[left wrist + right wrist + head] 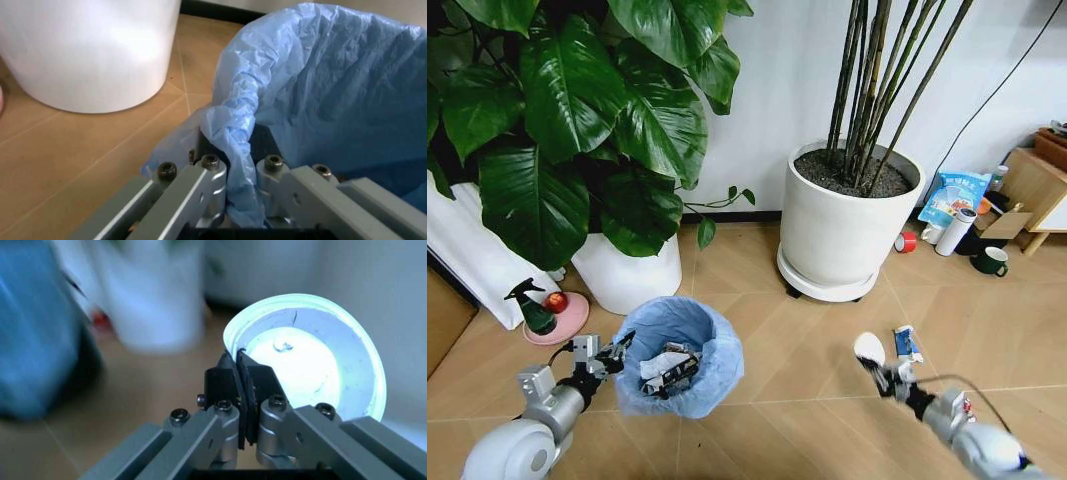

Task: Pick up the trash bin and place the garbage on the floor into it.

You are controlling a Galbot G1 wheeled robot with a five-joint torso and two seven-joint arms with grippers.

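Note:
The trash bin (679,356), a small round bin lined with a crinkled light-blue bag, stands on the chevron wooden floor (787,400) in front of me, with several pieces of garbage (667,370) inside. My left gripper (618,347) is shut on the bin's near-left rim; in the left wrist view the gripper (240,167) pinches the bag-covered rim (233,125). My right gripper (876,364) holds a white bowl (869,348) above the floor to the bin's right; in the right wrist view the gripper (239,377) clamps the white bowl (313,355) at its edge. A blue-white packet (908,343) lies on the floor just beyond.
Two big white plant pots (842,225) (627,275) stand behind the bin. A green spray bottle (532,305) sits on a pink dish at the left. A red tape roll (906,241), a white cylinder (954,232), a mug (990,261) and wooden furniture (1032,185) crowd the far right.

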